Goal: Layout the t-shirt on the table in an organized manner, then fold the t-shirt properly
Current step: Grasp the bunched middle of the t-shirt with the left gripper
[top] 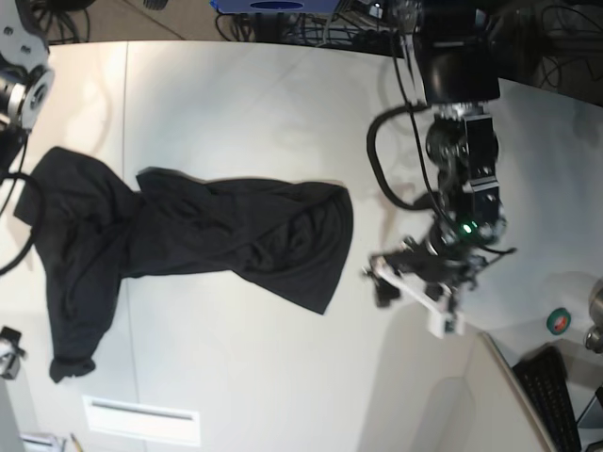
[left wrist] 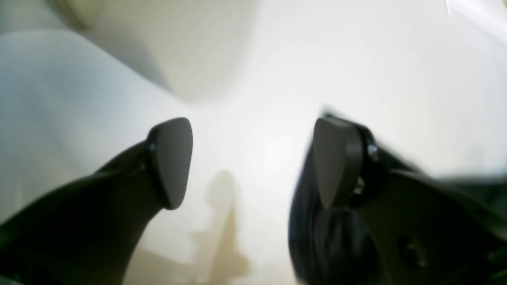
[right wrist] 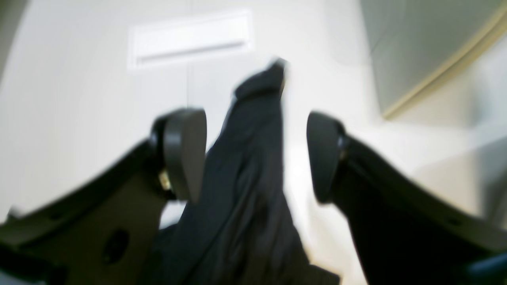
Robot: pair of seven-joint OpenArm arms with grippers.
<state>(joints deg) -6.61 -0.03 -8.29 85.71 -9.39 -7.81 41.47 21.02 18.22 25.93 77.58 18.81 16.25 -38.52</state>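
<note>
The black t-shirt (top: 217,235) lies crumpled across the off-white table (top: 245,113), bunched at its left end, with no print showing. My left gripper (top: 381,282) sits just right of the shirt's right edge. In the left wrist view the left gripper (left wrist: 252,158) is open, with a fold of t-shirt (left wrist: 317,241) beside its right finger and bare table (left wrist: 277,79) between the pads. My right gripper (right wrist: 255,154) is open too. The t-shirt (right wrist: 245,178) lies on the table well below its pads, seen through the gap and touching neither one.
A small white rectangular plate (top: 141,419) lies near the front left, also the plate (right wrist: 190,37) ahead of the right gripper. A dark seam (top: 127,141) crosses the table. A keyboard (top: 556,395) and a round green and red object (top: 558,322) are at the right.
</note>
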